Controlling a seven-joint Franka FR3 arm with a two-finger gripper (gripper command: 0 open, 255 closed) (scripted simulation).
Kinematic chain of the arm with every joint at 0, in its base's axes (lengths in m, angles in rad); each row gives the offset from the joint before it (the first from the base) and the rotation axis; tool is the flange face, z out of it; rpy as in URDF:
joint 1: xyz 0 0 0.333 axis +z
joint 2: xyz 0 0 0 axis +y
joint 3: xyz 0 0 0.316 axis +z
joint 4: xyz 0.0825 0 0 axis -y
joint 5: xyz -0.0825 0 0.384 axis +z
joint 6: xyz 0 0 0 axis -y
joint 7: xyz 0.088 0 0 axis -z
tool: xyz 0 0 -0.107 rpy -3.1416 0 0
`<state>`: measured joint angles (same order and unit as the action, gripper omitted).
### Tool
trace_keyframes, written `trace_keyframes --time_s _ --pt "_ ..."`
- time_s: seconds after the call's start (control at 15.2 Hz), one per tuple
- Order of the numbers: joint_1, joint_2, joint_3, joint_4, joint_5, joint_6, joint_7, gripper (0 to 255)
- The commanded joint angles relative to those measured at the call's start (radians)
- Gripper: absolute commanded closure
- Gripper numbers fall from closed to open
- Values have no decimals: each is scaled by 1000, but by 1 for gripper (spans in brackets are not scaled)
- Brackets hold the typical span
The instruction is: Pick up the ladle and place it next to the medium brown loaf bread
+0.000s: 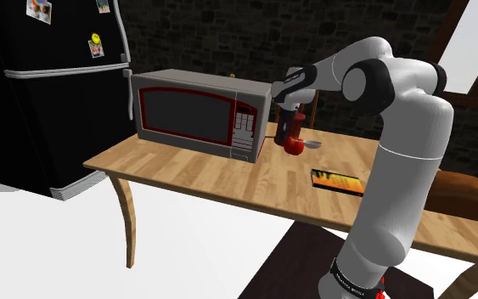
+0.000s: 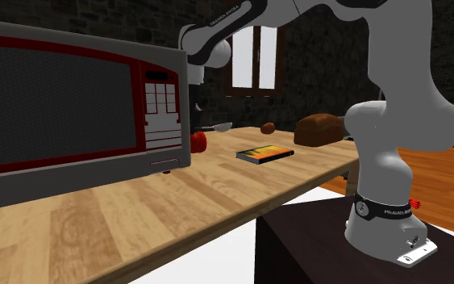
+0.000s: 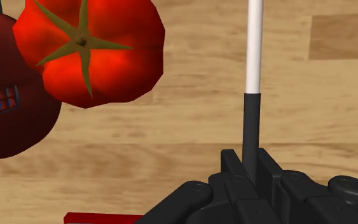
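The ladle has a black grip and a white shaft point(image 3: 255, 44); its grey bowl point(image 1: 314, 144) shows just beside the microwave's right end, and again in the second exterior view point(image 2: 222, 127). My gripper point(image 3: 252, 167) is shut on the black grip, one finger on either side. In the shoulder view the gripper point(image 1: 291, 127) hangs close over a red tomato point(image 1: 295, 147). I cannot tell whether the ladle touches the table. The brown loaf point(image 1: 469, 195) lies at the table's far right, behind my arm, also visible as the brown loaf point(image 2: 320, 129).
A grey and red microwave point(image 1: 201, 115) stands on the wooden table point(image 1: 186, 170). The tomato point(image 3: 88, 51) and a dark red object point(image 3: 6, 121) sit close beside the held handle. A book point(image 1: 337, 181) lies between gripper and loaf. A small brown item point(image 2: 268, 127) rests near the loaf.
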<state>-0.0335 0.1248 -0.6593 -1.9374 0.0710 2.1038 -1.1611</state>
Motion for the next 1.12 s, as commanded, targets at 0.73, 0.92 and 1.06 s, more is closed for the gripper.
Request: trace_keyframes --time_s 0.73,0.92,1.06 --pt "6 -45 -4 133 -35 -169 21 255" --pt "6 -49 -4 170 -38 -208 23 255" --pt "6 -50 -5 195 -39 -235 23 255"
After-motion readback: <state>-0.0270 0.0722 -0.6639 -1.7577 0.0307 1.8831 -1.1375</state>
